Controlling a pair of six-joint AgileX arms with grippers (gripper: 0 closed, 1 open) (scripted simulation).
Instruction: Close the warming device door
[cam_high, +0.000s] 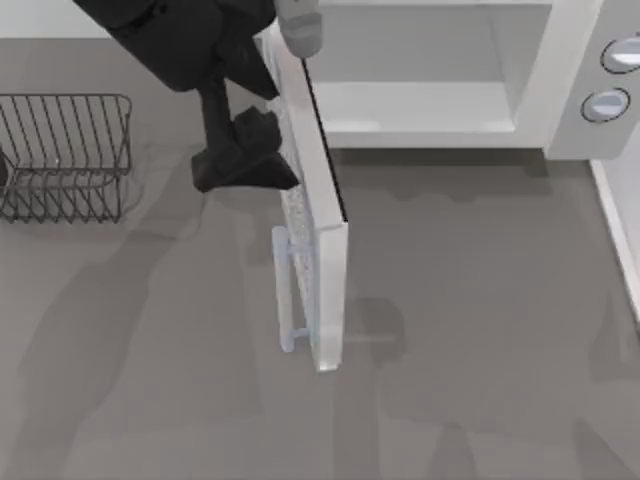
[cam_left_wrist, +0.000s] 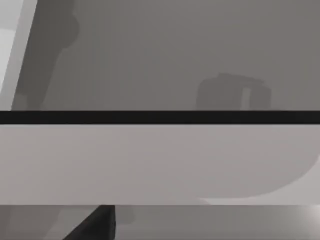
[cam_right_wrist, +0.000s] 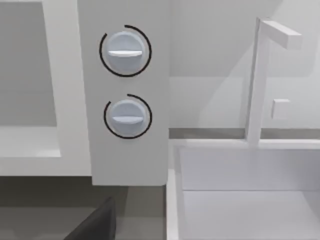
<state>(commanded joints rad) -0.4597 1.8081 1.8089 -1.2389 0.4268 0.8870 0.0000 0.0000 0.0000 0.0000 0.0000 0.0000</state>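
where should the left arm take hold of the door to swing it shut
Grip the pale bar handle near the free end of the door, coming from the table's left side. It stands off the outer face on short posts, leaving a gap, and the left end effector is already on that side.

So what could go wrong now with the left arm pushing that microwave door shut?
1. The left end effector sits against the outer face of the door close to the hinge, far from the handle; leverage there is poor, so it may slide along the panel instead of swinging it.
2. The door stands wide open from the warming device, so a long sweep is left, and contact could be lost partway.
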